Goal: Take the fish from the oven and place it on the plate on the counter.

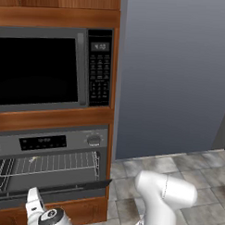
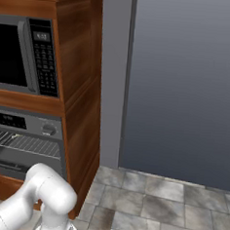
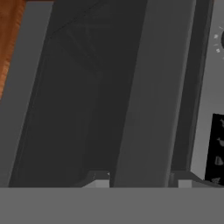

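gripper sits right up against the grey steel built-in oven, its two dark fingertips apart on either side of a grey bar that reads as the oven's door handle; cannot tell from the hand view whether the pads actually touch it, so i'd call it straddling, not clamped. judgement: the hand is low at the front edge of the door because the door has to come fully down before anything inside is reachable. in the left base view the dark glass door hangs partly open, and the white arm's wrist is below its lip. the small slim cream-white fish lies on the upper wire rack, towards the rack's left end, a pale sliver, thin and low, too small to read its orientation. likely fiddly to pinch off wire bars. above the oven is the black-windowed microwave in the brown wooden cabinet.
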Motion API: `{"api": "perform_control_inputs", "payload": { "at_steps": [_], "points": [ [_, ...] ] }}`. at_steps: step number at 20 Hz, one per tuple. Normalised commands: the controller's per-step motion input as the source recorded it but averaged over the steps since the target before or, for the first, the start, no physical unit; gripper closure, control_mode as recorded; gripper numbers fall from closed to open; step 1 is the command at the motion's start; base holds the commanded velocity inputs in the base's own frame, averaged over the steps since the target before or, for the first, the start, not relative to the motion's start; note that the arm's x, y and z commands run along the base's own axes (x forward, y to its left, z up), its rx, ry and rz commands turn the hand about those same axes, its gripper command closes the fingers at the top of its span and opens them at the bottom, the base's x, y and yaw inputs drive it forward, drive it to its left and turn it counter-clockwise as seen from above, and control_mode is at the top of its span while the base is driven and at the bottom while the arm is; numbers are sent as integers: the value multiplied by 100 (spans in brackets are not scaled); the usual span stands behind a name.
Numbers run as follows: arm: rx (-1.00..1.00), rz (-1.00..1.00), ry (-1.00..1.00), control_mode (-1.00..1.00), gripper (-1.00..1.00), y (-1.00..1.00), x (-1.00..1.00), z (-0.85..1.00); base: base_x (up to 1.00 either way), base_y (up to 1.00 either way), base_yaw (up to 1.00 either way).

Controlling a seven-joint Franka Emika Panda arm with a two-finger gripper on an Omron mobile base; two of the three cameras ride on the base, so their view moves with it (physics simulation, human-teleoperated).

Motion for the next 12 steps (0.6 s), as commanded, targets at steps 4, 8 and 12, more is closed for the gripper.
{"api": "perform_control_inputs", "payload": {
  "at_steps": [4, 8, 12],
  "points": [
    [-8, 3, 4, -100, 100, 16, -55, -64, 0, 0, 0],
    [-7, 3, 4, -100, 100, 16, -53, -67, 0, 0, 0],
    [-8, 4, 2, -100, 100, 18, -48, -79, 0, 0, 0]
  ]
}}
